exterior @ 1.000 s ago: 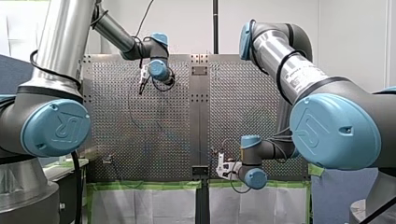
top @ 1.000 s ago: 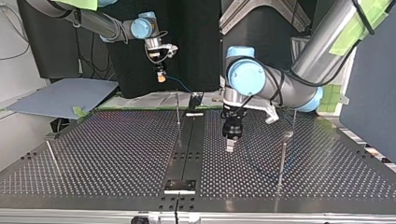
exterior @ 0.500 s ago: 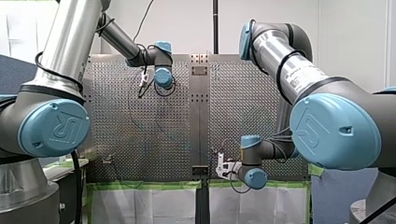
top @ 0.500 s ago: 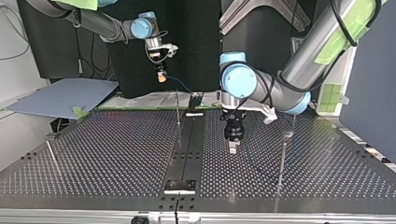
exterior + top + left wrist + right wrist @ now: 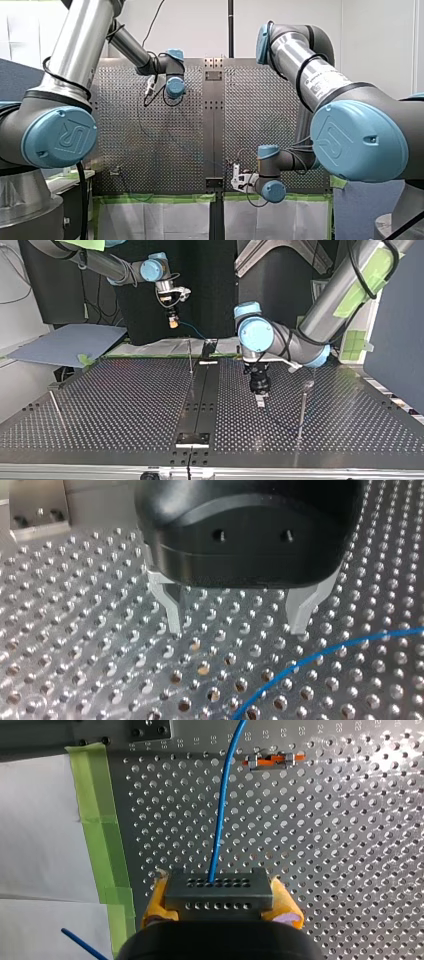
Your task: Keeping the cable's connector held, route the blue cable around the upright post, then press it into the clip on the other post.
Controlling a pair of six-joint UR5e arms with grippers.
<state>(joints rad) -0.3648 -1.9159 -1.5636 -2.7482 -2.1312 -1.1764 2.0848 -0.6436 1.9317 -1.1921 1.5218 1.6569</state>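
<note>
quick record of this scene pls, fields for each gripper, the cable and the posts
left gripper: open, empty, low over the perforated table
right gripper: yellow pads shut on the connector, raised off the table
blue cable: leaves the connector; a stretch lies on the table ahead of the left gripper, ungripped
posts: upright post beside the left gripper in the top view; second post by the table's middle strip

Blue, grey, yellow and green on silver.
A blue cable (image 5: 220,815) leaves the grey, hole-dotted connector (image 5: 218,890); yellow pads (image 5: 285,899) flank it, green tape (image 5: 97,820) runs beside, silver dotted table (image 5: 325,845) beneath.
</note>
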